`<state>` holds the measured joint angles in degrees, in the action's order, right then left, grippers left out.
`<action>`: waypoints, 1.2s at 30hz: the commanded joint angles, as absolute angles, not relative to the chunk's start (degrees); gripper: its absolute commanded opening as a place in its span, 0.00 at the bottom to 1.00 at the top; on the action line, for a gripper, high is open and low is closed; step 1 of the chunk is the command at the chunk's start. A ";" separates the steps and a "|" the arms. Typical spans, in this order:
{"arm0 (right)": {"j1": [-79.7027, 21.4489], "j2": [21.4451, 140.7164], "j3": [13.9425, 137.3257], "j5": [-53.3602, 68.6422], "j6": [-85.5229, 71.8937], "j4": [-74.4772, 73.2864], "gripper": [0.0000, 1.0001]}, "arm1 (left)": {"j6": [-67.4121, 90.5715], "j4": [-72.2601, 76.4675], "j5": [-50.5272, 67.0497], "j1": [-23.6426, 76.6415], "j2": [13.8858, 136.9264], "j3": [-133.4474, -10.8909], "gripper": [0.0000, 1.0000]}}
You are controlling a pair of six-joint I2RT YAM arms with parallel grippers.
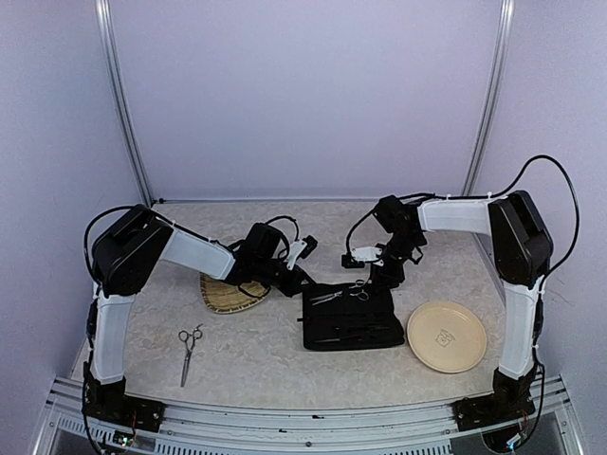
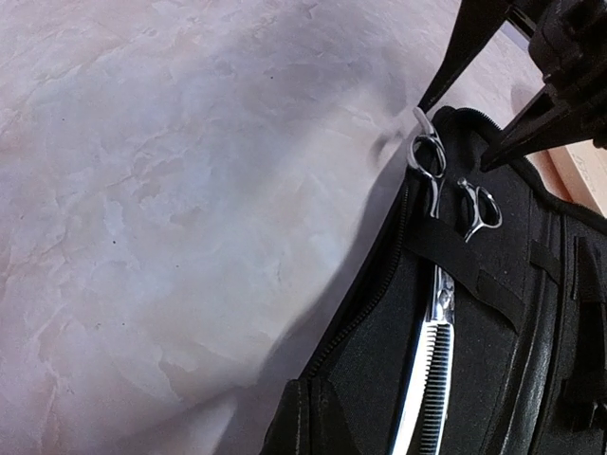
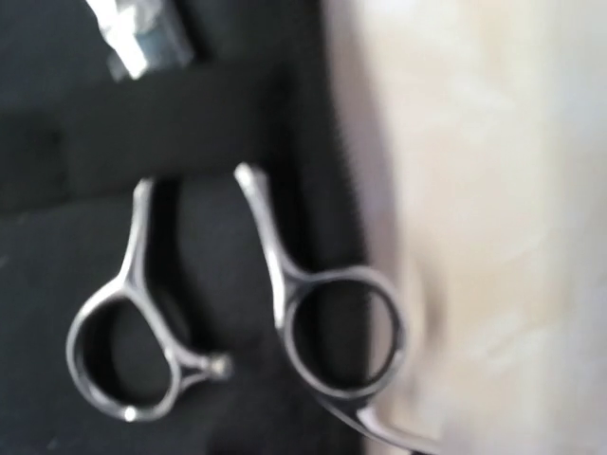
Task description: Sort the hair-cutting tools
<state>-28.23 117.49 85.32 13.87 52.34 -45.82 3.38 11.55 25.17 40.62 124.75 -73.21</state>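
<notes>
Looking down from the top camera, one pair of loose scissors (image 1: 187, 355) lies on the table (image 1: 256, 365) in front of the left arm, well apart from everything else, blades toward the near edge. The other pair, the strapped scissors (image 1: 341, 295), sits on the open black case (image 1: 351, 327) along its far side. The right gripper (image 1: 382, 277) hangs right over their ring handles. The left gripper (image 1: 305, 258) is just off the case's far-left corner, beside the bamboo tray (image 1: 223, 296). A plate (image 1: 446, 336) sits just right of the case.

The left wrist cam shows stuff the top view is too small for. That pair is tucked under an elastic strap (image 2: 455, 265), one blade is toothed like a comb, and the rings poke out past the strap. It also shows the right gripper's fingers (image 2: 446, 66) spread apart, tips near the rings, though I can't tell if they touch. The right wrist cam is just a blurry close-up of both rings on the black lining, one at the case's edge.

Left jaws: shut.
</notes>
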 commanded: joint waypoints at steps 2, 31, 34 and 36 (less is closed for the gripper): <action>-28.57 118.96 86.79 13.49 54.79 -43.37 0.46 | 5.09 11.69 26.26 42.21 123.66 -71.82 0.00; -27.80 127.38 97.86 21.04 60.12 -55.59 0.31 | 7.59 10.24 23.13 43.24 124.01 -72.59 0.00; -27.87 126.46 97.20 20.27 59.24 -55.85 0.18 | 9.42 10.61 22.37 43.24 124.68 -72.51 0.00; -27.85 124.55 95.15 19.57 58.44 -54.31 0.16 | 11.18 11.06 21.12 43.24 124.83 -72.17 0.00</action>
